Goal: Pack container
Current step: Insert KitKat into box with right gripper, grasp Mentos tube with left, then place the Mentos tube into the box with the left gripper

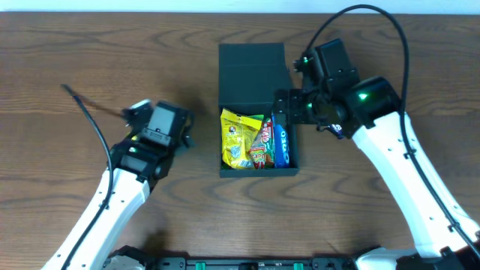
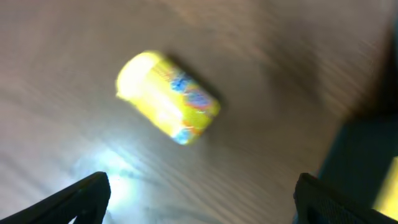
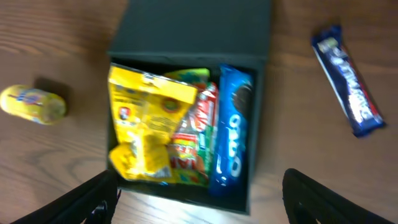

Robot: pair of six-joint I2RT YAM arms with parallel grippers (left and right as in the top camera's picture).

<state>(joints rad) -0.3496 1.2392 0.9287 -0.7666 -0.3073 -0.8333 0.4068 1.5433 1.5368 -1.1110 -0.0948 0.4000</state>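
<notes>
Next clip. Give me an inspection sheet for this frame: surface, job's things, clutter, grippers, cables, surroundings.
Surface: wooden table, bare grain, with glare in the left wrist view.
Job's things: container open, flap lid folded to the far side. Inside are a yellow packet, a red and green packet and a blue cookie packet. Outside it on the table are a yellow roll on its left and a blue bar on its right.
Clutter: nothing seen.
Grippers: left gripper open, near the yellow roll, holding nothing. Right gripper open above the container, holding nothing.
Cables: a black cable trails by the left arm, and a black loop arches over the right arm.
Surroundings: dark rail at the near edge.
</notes>
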